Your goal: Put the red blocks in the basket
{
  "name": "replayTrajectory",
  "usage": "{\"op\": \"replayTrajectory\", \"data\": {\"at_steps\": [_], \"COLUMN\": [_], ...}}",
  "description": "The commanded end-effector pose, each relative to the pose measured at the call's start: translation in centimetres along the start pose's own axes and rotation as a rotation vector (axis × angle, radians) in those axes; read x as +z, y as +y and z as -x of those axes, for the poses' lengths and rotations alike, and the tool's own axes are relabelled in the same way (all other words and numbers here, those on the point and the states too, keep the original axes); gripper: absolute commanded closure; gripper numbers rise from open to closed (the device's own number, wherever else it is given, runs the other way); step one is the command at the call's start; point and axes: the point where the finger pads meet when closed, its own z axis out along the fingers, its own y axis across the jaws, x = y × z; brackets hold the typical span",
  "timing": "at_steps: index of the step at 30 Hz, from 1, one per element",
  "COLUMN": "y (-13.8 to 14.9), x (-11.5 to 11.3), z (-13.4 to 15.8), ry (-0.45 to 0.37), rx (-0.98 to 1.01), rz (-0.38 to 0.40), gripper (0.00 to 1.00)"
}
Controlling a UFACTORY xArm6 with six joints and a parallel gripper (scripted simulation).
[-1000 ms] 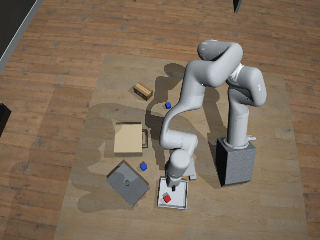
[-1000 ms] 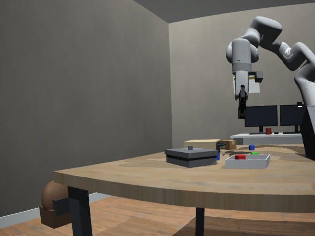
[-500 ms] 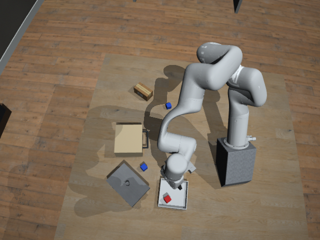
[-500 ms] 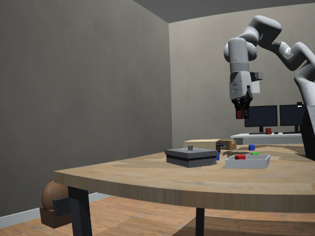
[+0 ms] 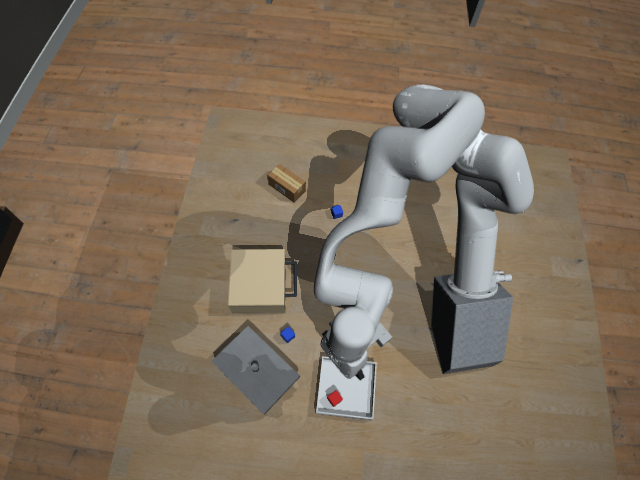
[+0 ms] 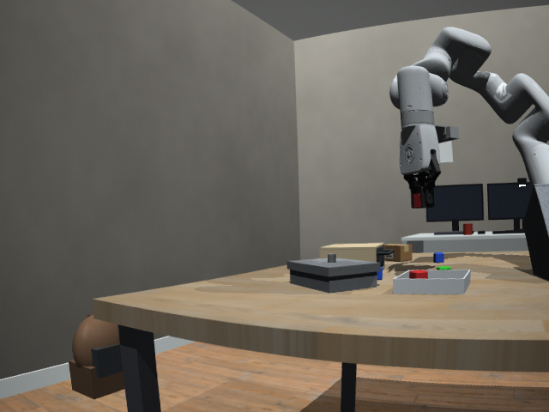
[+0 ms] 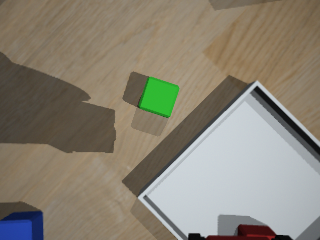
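My gripper (image 6: 419,195) is shut on a red block (image 6: 416,200) and holds it high above the white basket (image 6: 431,281). In the overhead view the wrist covers part of the basket's (image 5: 345,390) far edge. The held red block shows at the bottom edge of the wrist view (image 7: 255,231), over the basket floor (image 7: 240,170). Another red block (image 5: 334,397) lies inside the basket. The light wooden cabinet (image 5: 256,279) stands with its drawer handle (image 5: 291,277) close against it. The metal box (image 5: 255,368) has its lid on, knob (image 6: 331,257) up.
A green block (image 7: 159,97) lies just outside the basket. One blue block (image 5: 287,333) sits between the metal box and the cabinet, and another (image 5: 337,210) sits farther back. A cardboard box (image 5: 285,182) lies beyond the cabinet. The robot base (image 5: 473,330) stands right of the basket.
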Motion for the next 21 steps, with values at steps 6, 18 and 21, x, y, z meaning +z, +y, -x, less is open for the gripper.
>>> {"op": "replayTrajectory", "data": {"at_steps": [6,18,21], "y": [0.0,0.0,0.0], "x": [0.2,1.3,1.7], "z": [0.1,0.1,0.1], "ry": [-0.004,-0.004,-0.004], "rx": [0.001,0.001,0.001], "rz": [0.000,0.000,0.000], "gripper": [1.00,1.00,1.00]}}
